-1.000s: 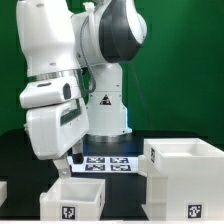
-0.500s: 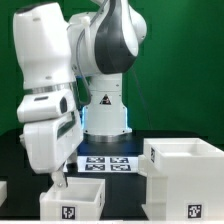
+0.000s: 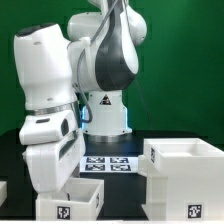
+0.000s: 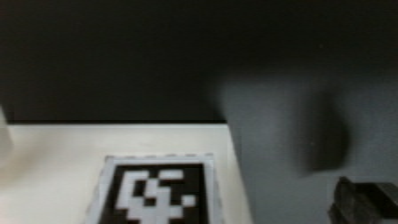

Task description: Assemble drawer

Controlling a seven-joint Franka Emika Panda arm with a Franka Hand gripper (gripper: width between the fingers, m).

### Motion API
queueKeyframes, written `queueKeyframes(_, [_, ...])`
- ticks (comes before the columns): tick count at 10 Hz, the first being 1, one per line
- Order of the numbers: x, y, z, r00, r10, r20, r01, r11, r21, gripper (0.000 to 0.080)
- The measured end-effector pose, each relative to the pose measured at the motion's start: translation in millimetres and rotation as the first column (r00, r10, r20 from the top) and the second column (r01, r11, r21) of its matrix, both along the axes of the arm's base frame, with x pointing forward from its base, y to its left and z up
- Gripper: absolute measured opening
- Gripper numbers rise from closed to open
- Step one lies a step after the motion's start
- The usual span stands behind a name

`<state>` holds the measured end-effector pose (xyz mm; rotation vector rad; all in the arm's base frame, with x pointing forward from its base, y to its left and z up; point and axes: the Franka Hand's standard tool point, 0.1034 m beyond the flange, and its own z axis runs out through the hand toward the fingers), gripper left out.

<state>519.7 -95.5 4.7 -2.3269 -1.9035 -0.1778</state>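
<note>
Parts of a white plastic drawer unit sit on the black tabletop (image 3: 125,197). A small shallow open-top white plastic tray (image 3: 88,205) lies low in the exterior view, left of centre. It is upright with its opening upward, and its front wall faces the camera. It reads wider across the view than deep, so its long axis seems to run from that view's left to its right. A large boxy white plastic housing (image 3: 190,185) stands near it on the exterior view's right, also open upward and cut off by the frame edge, so its long axis cannot be told. Each front wall carries a black-and-white square tag, one on the tray (image 3: 67,211) and one on the housing (image 3: 153,206). Behind them lies the flat white marker board (image 3: 108,162) with more such tags. A dark triangular sticker (image 3: 100,100) on the base of the white robot arm (image 3: 50,90) is too small to read. The arm's hand hangs directly over the tray's left part, reaching its rim. In the wrist view a dark edge of the fingers (image 4: 366,202) shows beside a blurred white surface with a tag (image 4: 157,192). The fingers are wide open and hold nothing; whether they touch anything cannot be told.
</note>
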Motion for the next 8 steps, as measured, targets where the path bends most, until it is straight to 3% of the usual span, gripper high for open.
queueKeyframes(2, [-0.2, 0.6, -0.9, 1.0, -0.023, 0.007, 0.023, 1.0, -0.006, 0.0649])
queueKeyframes(4, [-0.4, -0.1, -1.0, 0.999, -0.031, 0.006, 0.031, 0.999, -0.007, 0.0393])
queueKeyframes(5, [-0.5, -0.4, -1.0, 0.999, -0.034, 0.005, 0.034, 0.999, -0.007, 0.0393])
queueKeyframes(6, [-0.5, -0.6, -1.0, 0.999, -0.037, 0.005, 0.037, 0.999, -0.007, 0.0211])
queueKeyframes(7, [-0.5, -0.7, -1.0, 0.999, -0.038, 0.004, 0.038, 0.999, -0.007, 0.0082])
queueKeyframes(8, [-0.5, -1.1, -0.9, 0.999, -0.041, 0.004, 0.042, 0.999, -0.007, 0.0082])
